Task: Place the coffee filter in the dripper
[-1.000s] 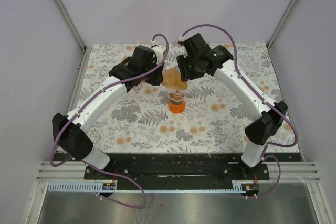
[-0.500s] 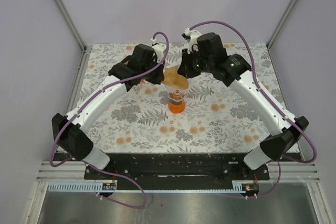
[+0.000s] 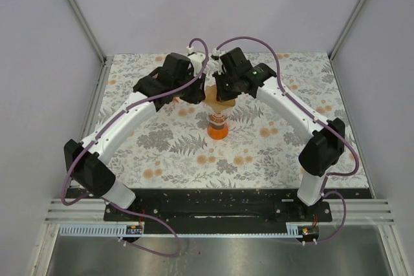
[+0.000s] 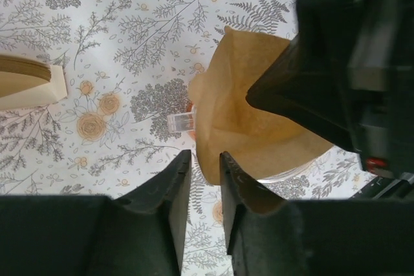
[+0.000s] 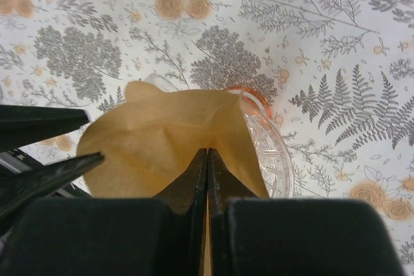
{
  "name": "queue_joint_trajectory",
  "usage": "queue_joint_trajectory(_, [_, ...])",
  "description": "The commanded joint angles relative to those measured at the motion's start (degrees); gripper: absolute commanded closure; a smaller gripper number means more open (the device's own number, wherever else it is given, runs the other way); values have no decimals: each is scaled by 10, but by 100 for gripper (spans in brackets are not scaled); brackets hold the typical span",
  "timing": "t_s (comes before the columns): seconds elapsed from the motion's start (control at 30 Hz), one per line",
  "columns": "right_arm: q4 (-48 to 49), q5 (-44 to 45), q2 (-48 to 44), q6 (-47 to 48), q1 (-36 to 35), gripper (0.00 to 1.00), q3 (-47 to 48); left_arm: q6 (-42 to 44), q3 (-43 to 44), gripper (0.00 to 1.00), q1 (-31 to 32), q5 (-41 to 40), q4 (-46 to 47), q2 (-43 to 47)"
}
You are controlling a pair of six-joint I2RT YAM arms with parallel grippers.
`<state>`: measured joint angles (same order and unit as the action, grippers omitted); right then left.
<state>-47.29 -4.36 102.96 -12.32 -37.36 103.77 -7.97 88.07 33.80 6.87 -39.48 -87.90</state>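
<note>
- Two claws close together above small clear funnel-shaped dripper on rounded orange base (image 3: pixel 218 127).
- Thin tan-brown paper coffee filter (image 5: pixel 162 134) spread just ahead of right claw (image 5: pixel 207 153), overlapping dripper's clear rim, apparently not seated inside yet.
- Right claw clenched, tips on the paper; cannot tell whether any paper is pinched between them.
- Left claw (image 4: pixel 202 159) parted a crack, filter edge just ahead of its tips; looks released.
- Stack of tan papers (image 4: pixel 26 82) well off to left claw's left, on floral tablecloth (image 4: pixel 97 17).
- Step in hand, by judgement: seating filter into cone.
- Next: probably calls for pushing paper down beneath right claw into funnel centre, then backing both claws off without dragging it out.
</note>
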Motion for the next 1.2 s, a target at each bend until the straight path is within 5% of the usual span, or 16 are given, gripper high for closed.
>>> queue_joint_trajectory(0.0, [-33,41,15,10,2,100,34,1,35,66,2,11,10,15])
queue_joint_trajectory(0.27, [-53,32,26,37,-15,100,45,3,59,39,-14,13,2,40])
queue_joint_trajectory(0.5, [-77,41,62,52,-29,100,75,-5,71,26,-70,34,2,71])
queue_joint_trajectory(0.67, [-102,72,92,59,-41,100,98,-19,47,25,-122,66,6,83])
queue_joint_trajectory(1.17, [-118,84,132,58,-47,100,102,-28,-1,25,-145,91,22,88])
